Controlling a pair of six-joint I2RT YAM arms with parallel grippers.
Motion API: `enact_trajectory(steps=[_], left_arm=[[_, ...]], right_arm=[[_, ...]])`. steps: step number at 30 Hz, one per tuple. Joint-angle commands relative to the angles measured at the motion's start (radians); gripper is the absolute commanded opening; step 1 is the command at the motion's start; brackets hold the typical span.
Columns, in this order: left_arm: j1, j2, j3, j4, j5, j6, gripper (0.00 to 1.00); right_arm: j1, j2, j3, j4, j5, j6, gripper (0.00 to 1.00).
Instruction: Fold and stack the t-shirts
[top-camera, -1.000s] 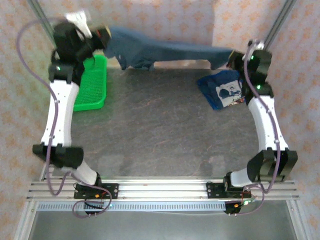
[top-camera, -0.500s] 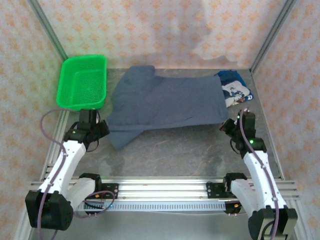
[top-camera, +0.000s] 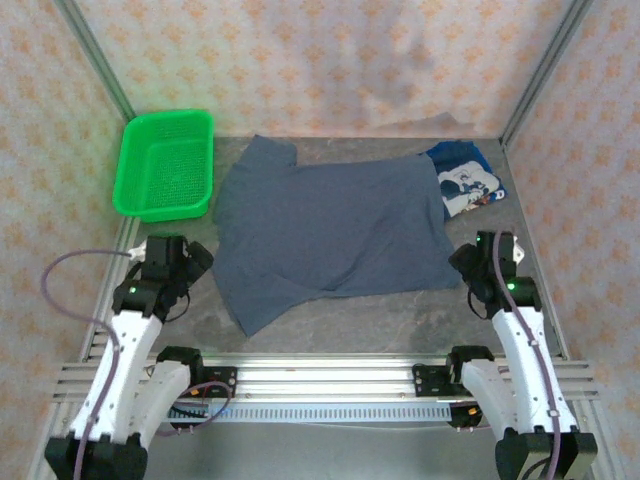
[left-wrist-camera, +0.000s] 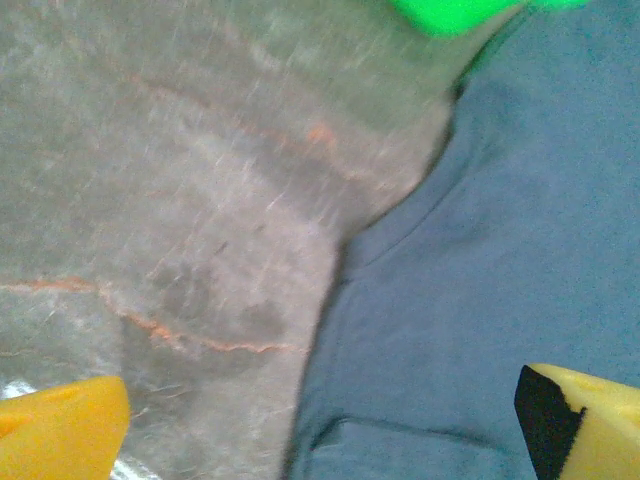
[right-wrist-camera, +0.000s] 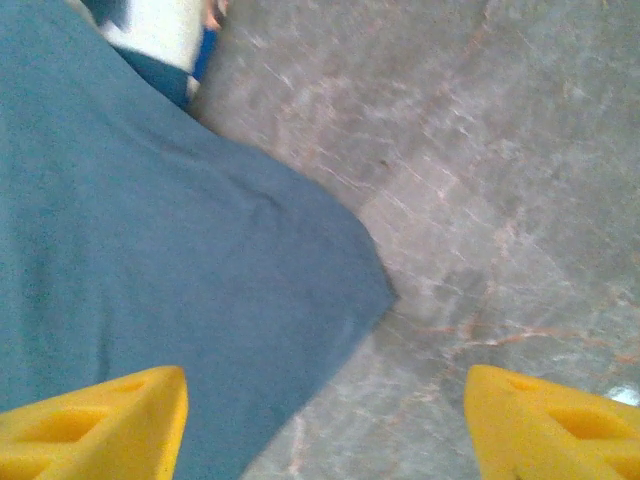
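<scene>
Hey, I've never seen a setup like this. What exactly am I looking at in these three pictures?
Two robot arms, the left arm and right arm, are bolted to a table. One picture looks down from above; the other two come from cameras on each wrist, showing the yellow left fingers and right fingers. A slate-blue t-shirt lies spread out next to a darker blue printed t-shirt; a green basket sits far left. Both pairs of fingers are open, holding nothing.

Seemingly two t-shirts (top-camera: 330, 225) (top-camera: 468, 185), one green basket (top-camera: 150, 205)
</scene>
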Motion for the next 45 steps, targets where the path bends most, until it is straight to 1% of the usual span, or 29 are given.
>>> enact_trajectory(steps=[1, 3, 5, 7, 8, 10, 12, 14, 18, 20, 22, 24, 26, 27, 30, 32, 39, 45], left_arm=[[-0.004, 0.006, 0.045, -0.051, -0.008, -0.083, 1.00], [-0.003, 0.079, 0.057, -0.052, 0.061, -0.078, 1.00], [-0.008, 0.173, 0.064, -0.018, 0.181, -0.062, 1.00], [-0.033, 0.249, 0.079, 0.002, 0.251, -0.053, 1.00], [-0.053, 0.286, 0.092, 0.003, 0.266, -0.037, 1.00], [-0.098, 0.339, 0.115, -0.014, 0.257, -0.009, 1.00], [-0.124, 0.385, 0.120, -0.018, 0.286, 0.004, 0.99], [-0.141, 0.410, 0.103, -0.024, 0.298, -0.022, 0.92], [-0.148, 0.380, 0.033, -0.011, 0.291, -0.087, 0.77], [-0.148, 0.387, 0.018, -0.024, 0.279, -0.082, 0.72], [-0.149, 0.413, 0.016, -0.017, 0.279, -0.069, 0.69], [-0.154, 0.438, 0.003, 0.024, 0.289, -0.063, 0.65], [-0.155, 0.463, -0.024, 0.089, 0.312, -0.063, 0.58], [-0.157, 0.479, -0.030, 0.105, 0.312, -0.057, 0.57], [-0.156, 0.539, -0.029, 0.125, 0.305, -0.033, 0.52], [-0.157, 0.574, -0.030, 0.141, 0.292, -0.025, 0.51], [-0.156, 0.653, 0.002, 0.135, 0.264, 0.006, 0.48], [-0.156, 0.667, -0.011, 0.140, 0.245, 0.007, 0.41]], right_arm=[[0.000, 0.059, 0.068, -0.023, -0.099, 0.000, 0.78], [-0.001, 0.139, 0.095, -0.027, -0.207, -0.009, 0.79], [-0.002, 0.231, 0.120, -0.054, -0.297, -0.023, 0.80], [-0.003, 0.304, 0.127, -0.078, -0.336, -0.041, 0.81], [-0.006, 0.336, 0.126, -0.080, -0.347, -0.052, 0.82], [-0.014, 0.383, 0.125, -0.090, -0.337, -0.065, 0.82], [-0.033, 0.415, 0.126, -0.094, -0.326, -0.072, 0.82], [-0.047, 0.421, 0.117, -0.089, -0.315, -0.075, 0.82], [-0.069, 0.471, 0.105, -0.078, -0.302, -0.080, 0.81], [-0.074, 0.486, 0.100, -0.076, -0.291, -0.075, 0.81], [-0.080, 0.500, 0.098, -0.077, -0.272, -0.076, 0.81], [-0.095, 0.509, 0.094, -0.075, -0.255, -0.076, 0.81], [-0.131, 0.509, 0.081, -0.060, -0.265, -0.069, 0.81], [-0.148, 0.506, 0.073, -0.050, -0.270, -0.066, 0.81], [-0.197, 0.506, 0.060, -0.027, -0.298, -0.067, 0.80], [-0.213, 0.517, 0.064, -0.032, -0.302, -0.080, 0.80], [-0.226, 0.531, 0.076, -0.033, -0.297, -0.106, 0.80], [-0.227, 0.536, 0.075, -0.027, -0.288, -0.104, 0.79]])
